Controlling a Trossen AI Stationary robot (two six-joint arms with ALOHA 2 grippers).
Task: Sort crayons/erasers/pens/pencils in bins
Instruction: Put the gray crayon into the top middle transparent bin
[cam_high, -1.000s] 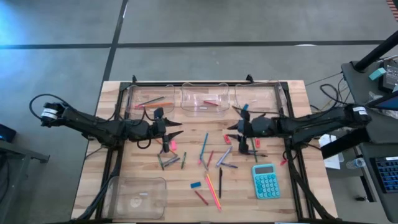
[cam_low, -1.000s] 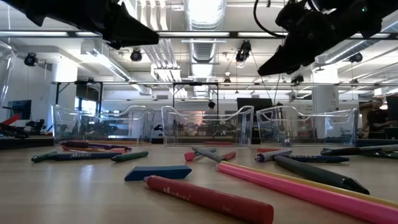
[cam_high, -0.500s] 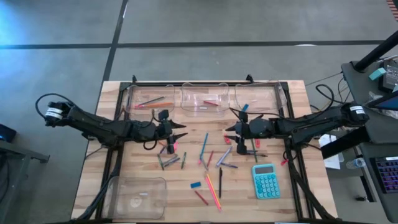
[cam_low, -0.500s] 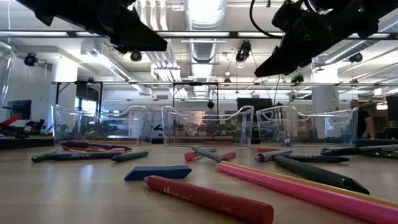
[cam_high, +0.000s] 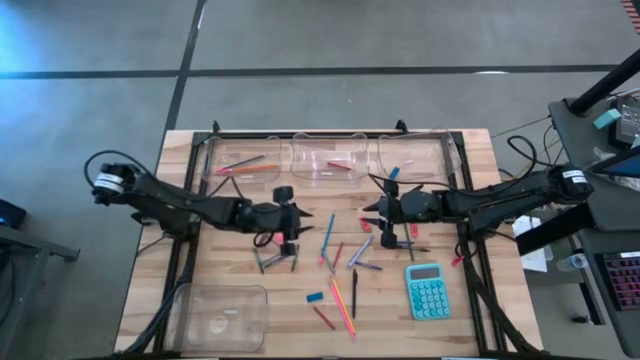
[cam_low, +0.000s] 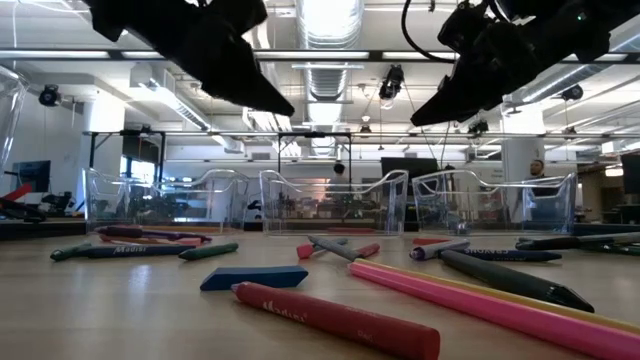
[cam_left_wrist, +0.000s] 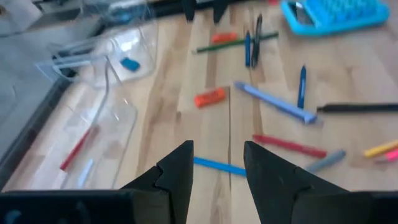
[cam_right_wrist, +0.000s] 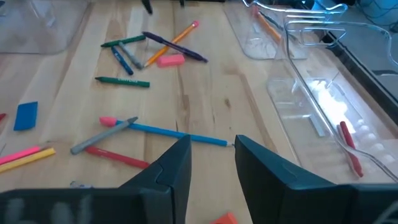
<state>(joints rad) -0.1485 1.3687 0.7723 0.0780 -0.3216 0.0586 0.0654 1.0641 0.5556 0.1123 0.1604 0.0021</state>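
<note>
Overhead, both arms reach low toward the table's middle from opposite sides. The left gripper (cam_high: 287, 222) hangs over the left part of the scattered sticks, a pink eraser (cam_high: 281, 233) and grey crayons (cam_high: 268, 260) just beside it. The right gripper (cam_high: 380, 213) hovers right of a blue pencil (cam_high: 328, 235), near the far bins (cam_high: 326, 157).

Low down, both grippers hang well above the wood; a red crayon (cam_low: 335, 319) and blue eraser (cam_low: 253, 277) lie nearest the camera.

From the left wrist, the fingers (cam_left_wrist: 177, 171) stand apart, empty, above a blue pencil (cam_left_wrist: 217, 165).

From the right wrist, the fingers (cam_right_wrist: 171, 171) are parted, holding nothing, the blue pencil (cam_right_wrist: 177, 133) just beyond them.
</note>
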